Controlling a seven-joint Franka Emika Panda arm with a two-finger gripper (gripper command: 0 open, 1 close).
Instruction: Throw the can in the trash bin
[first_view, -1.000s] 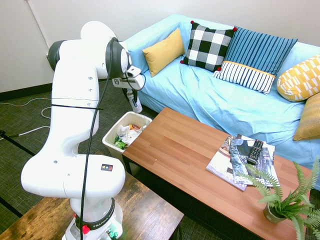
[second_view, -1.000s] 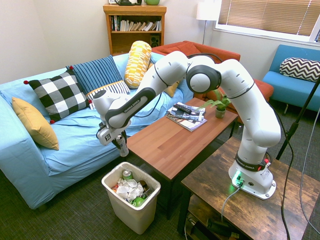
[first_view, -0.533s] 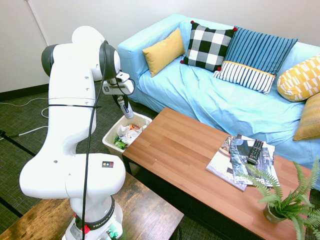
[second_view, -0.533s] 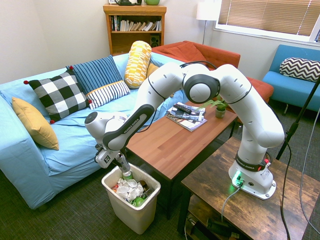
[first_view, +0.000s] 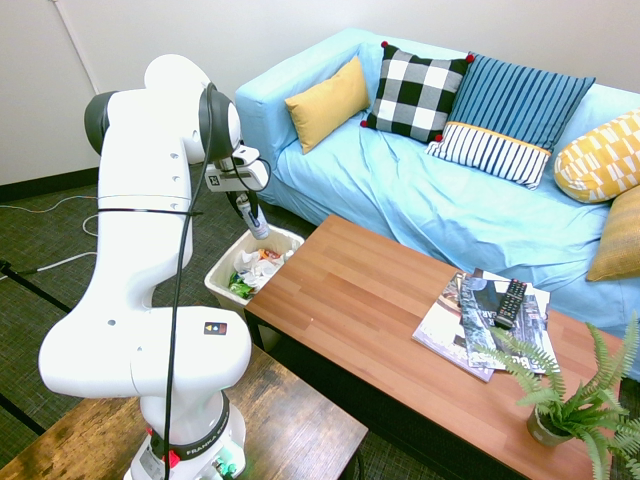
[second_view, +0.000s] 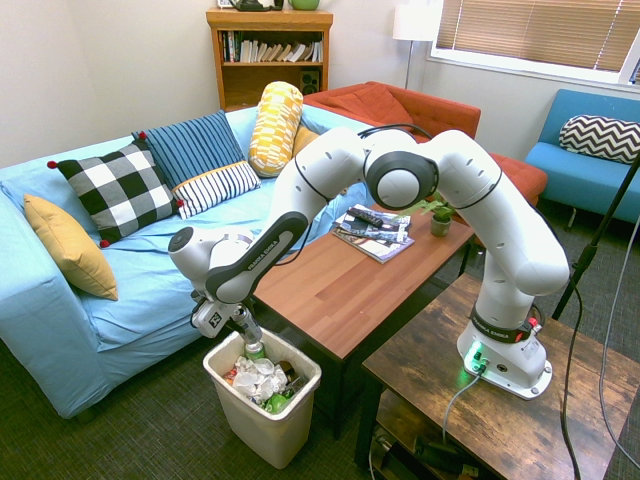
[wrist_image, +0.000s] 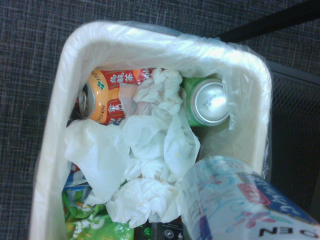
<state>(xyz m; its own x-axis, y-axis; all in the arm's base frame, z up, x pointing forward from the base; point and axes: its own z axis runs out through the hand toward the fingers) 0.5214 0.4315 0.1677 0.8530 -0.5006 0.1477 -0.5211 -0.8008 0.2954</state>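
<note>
The jaws, clamped on the can (second_view: 253, 345), hold it directly above the trash bin (second_view: 296, 405) so that release drops it among the rubbish beneath.

Dark carpet floor (first_view: 60, 225) carries the trash bin (second_view: 296, 413), which stands just beside the end of the wooden coffee table (first_view: 360, 310). On the tabletop: a stack of magazines (first_view: 455, 325) w/ a black remote (first_view: 510, 302) on top, and a small potted fern (first_view: 575, 400) near the far corner; rest of the top is bare wood. Sofa seat holds cushions along the back, incl. a mustard one (first_view: 327, 102), a black-white check one (first_view: 415, 92) and a striped blue one (first_view: 510, 115). Second, darker table (second_view: 480, 400) w/ a lower shelf; something dark on it, poss. cabling.
</note>
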